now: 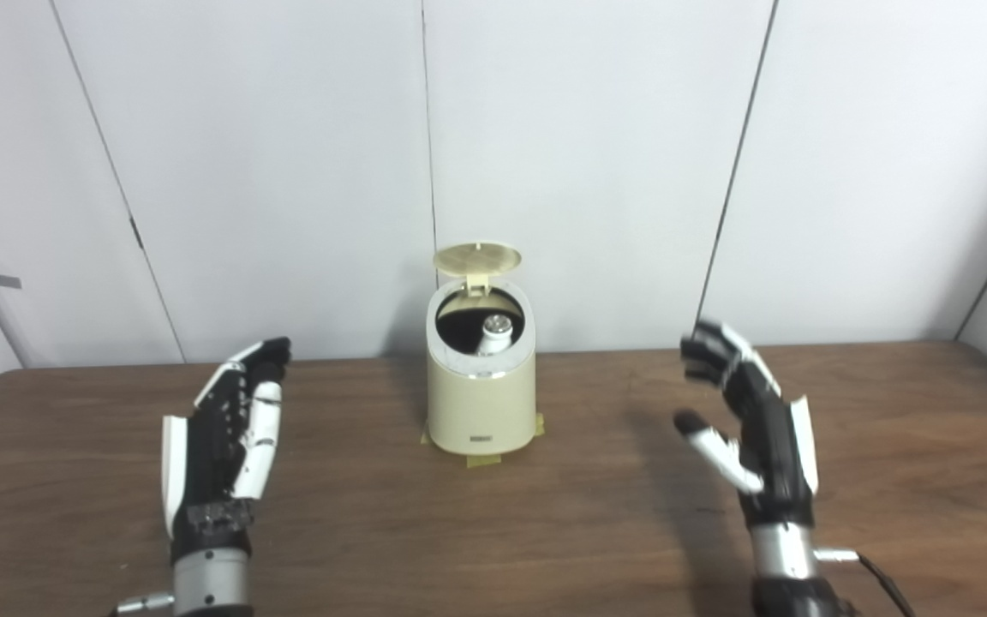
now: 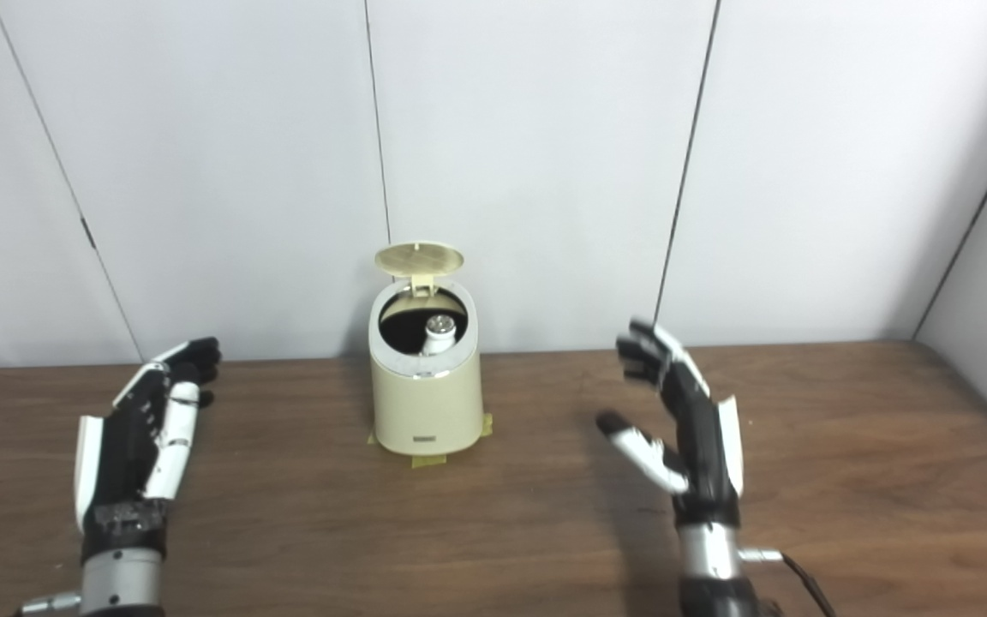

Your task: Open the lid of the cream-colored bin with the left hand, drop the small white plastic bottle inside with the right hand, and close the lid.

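The bin (image 1: pixel 481 396) stands mid-desk (image 1: pixel 493 514), lid (image 1: pixel 476 258) raised, the bottle (image 1: pixel 494 333) inside it; left hand (image 1: pixel 228 437) and right hand (image 1: pixel 746 433) flank it, well apart, fingers spread, holding nothing

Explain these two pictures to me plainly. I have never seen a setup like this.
Both pictures come from two cameras side by side on a humanoid robot's head, so they show one scene from slightly different spots. The black and white shapes are its hands: the left hand and the right hand, both open and holding nothing, apart from everything else. On the brown table stands a cream-colored bin, fixed with tape. Its lid is tipped up, and a small white bottle already sits inside.
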